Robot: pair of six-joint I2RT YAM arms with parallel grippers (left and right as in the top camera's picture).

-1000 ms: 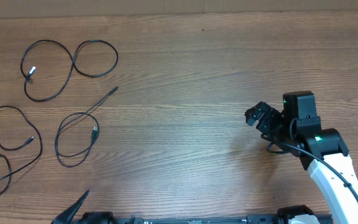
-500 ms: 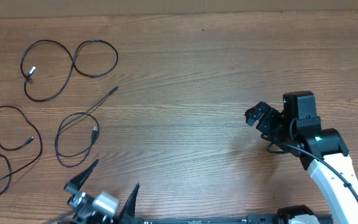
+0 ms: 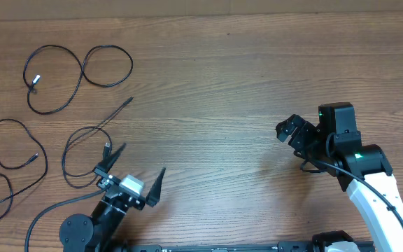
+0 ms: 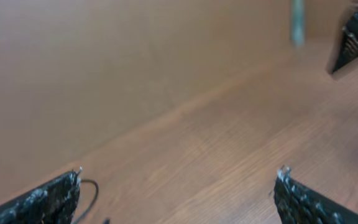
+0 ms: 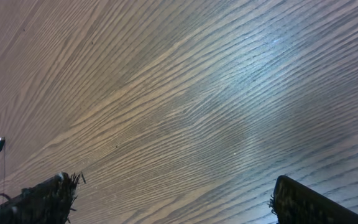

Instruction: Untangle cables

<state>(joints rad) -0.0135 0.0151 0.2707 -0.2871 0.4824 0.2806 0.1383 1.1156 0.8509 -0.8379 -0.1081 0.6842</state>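
Three cables (image 3: 82,71) are lying as separate loose loops on the left part of the table (image 3: 215,84). The left gripper (image 3: 143,159) is gaping wide, holding nothing, high above the table. The right gripper (image 3: 290,133) is likewise standing open and empty, well apart from them.

Overhead looks down; left wrist view looks across the table (image 3: 222,70), right one down at it.

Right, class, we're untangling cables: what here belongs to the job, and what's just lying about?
Job:
thin black figure-eight cable with silver plug
thin black looped cable at the left edge
thin black cable with straight tail
left tool
right tool

Just there:
brown wooden table
thick black cord at left arm's base
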